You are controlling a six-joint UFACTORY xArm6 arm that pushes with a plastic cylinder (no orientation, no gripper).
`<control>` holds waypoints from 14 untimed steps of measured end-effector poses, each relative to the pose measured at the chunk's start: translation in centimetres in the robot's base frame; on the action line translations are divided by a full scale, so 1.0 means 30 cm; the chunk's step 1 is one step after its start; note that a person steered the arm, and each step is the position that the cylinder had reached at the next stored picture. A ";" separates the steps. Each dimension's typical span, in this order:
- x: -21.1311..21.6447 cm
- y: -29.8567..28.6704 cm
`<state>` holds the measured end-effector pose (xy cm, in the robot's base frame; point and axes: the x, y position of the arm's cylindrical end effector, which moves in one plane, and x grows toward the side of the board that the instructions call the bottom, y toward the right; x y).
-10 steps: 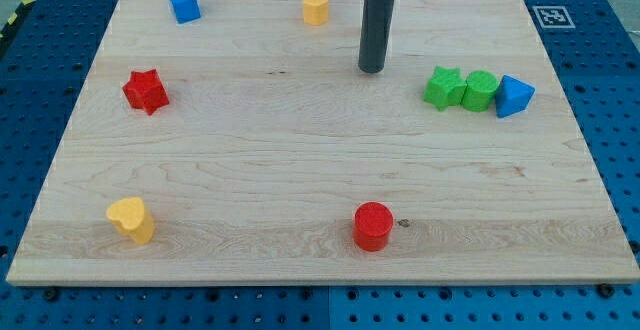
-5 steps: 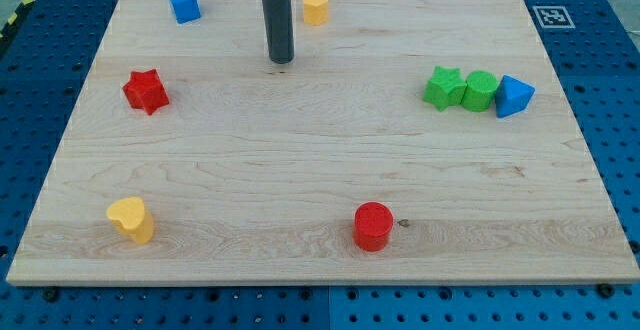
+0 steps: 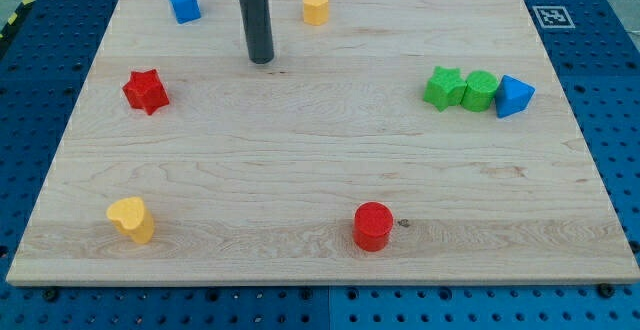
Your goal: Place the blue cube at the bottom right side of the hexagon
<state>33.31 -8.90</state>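
Between blue cube and yellow hexagon, my tip touches neither.

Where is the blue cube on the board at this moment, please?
The blue cube sits near the view's top-left corner of the board, left of the yellow hexagon and above the red star; my tip is to its lower right, apart.

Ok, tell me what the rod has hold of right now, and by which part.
Nothing is held. My tip touches no block: it stands on bare board between the blue cube and the yellow hexagon, lower in the view than both.
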 end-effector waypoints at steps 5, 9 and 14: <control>-0.058 -0.290; -0.390 -0.604; -0.383 -0.386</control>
<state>21.83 -20.49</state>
